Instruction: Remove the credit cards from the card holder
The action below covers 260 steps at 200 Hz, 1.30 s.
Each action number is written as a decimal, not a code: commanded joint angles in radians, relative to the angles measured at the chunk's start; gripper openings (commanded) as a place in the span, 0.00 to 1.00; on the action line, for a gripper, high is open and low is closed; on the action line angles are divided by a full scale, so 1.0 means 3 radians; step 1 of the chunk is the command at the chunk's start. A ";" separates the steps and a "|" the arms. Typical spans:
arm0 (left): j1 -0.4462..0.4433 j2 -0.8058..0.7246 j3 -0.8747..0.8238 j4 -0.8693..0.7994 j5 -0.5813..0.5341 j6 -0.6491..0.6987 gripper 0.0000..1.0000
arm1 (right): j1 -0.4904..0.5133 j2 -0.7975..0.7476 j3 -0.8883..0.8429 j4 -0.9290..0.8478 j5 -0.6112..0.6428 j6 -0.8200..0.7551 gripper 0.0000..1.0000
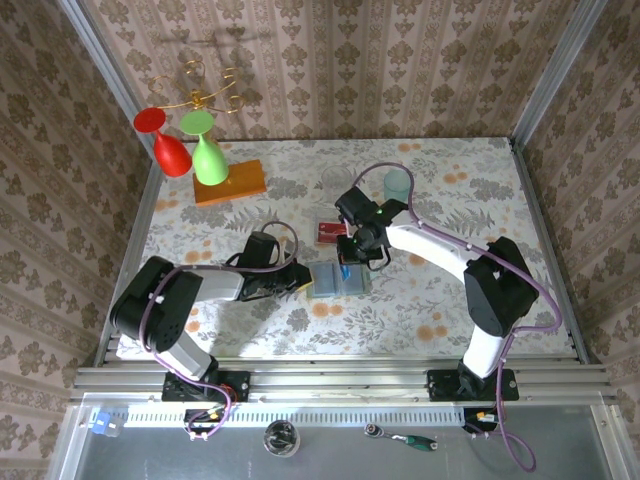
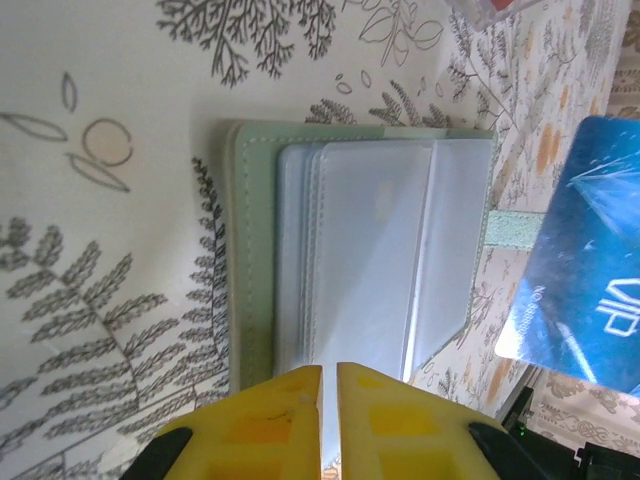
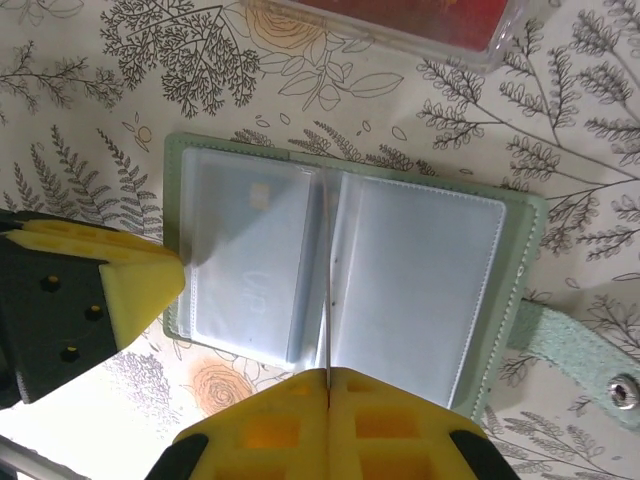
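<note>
My right gripper (image 3: 329, 378) pinched the thin blue plastic card (image 2: 590, 250) above the open pale grey-green card holder (image 2: 252, 260), which lay flat on the table. My left gripper (image 2: 329, 372), nearly pressed together, sat at its edge. I judged a straight lift best, then aside over bare tabletop, clear of the red cards (image 1: 330, 233).

Card holder (image 3: 525, 260): pale green cover, matt, leather-like, stitched rim. Sleeves (image 3: 420, 280) inside: clear glossy plastic, smooth. Strap (image 3: 560, 345): same matt stuff, with 1 shiny metal snap (image 3: 622, 390). Blue credit card (image 2: 590, 250): glossy plastic. Red credit cards (image 3: 400, 12): glossy, clear plastic at the edge. Counter (image 1: 440, 310): matt printed floral covering. Block (image 1: 230, 182): orange wood, smooth. Cup (image 1: 397, 184): translucent plastic. 2 goblets, red goblet (image 1: 172, 155) and green goblet (image 1: 210, 162): glossy. Frame rails (image 1: 340, 380): brushed metal. Right gripper (image 3: 328, 380) pads (image 3: 400, 430): yellow matt plastic.
</note>
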 commanded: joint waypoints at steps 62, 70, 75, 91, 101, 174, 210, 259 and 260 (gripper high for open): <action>0.0068 -0.0345 0.0253 -0.0756 -0.0162 0.0285 0.14 | -0.0021 0.0201 0.0706 -0.0642 0.0191 -0.2114 0.03; 0.0083 -0.0358 0.0262 -0.0790 -0.0160 0.0295 0.14 | -0.0021 0.0257 0.0790 -0.0720 0.0176 -0.2328 0.03; 0.0094 -0.0363 0.0266 -0.0808 -0.0160 0.0300 0.14 | -0.0021 0.0286 0.0837 -0.0777 0.0128 -0.2484 0.03; 0.0125 -0.0391 0.0286 -0.0867 -0.0160 0.0324 0.14 | -0.0024 0.0374 0.0968 -0.0920 0.0040 -0.2951 0.04; 0.0146 -0.0406 0.0308 -0.0927 -0.0162 0.0349 0.14 | -0.0036 0.0424 0.1050 -0.0972 0.0052 -0.3159 0.03; 0.0242 -0.0568 0.0456 -0.1351 -0.0229 0.0464 0.14 | -0.0225 0.0839 0.1775 -0.1182 0.0188 -0.4103 0.00; 0.0239 -0.0619 0.0453 -0.1431 -0.0302 0.0435 0.14 | -0.0373 0.1191 0.2391 -0.1413 0.0092 -0.4238 0.00; 0.0239 -0.0589 0.0484 -0.1463 -0.0397 0.0344 0.14 | -0.0536 0.1685 0.3199 -0.1687 -0.0013 -0.4440 0.00; 0.0239 -0.0589 0.0489 -0.1465 -0.0399 0.0343 0.14 | -0.0539 0.1698 0.3216 -0.1695 -0.0014 -0.4445 0.00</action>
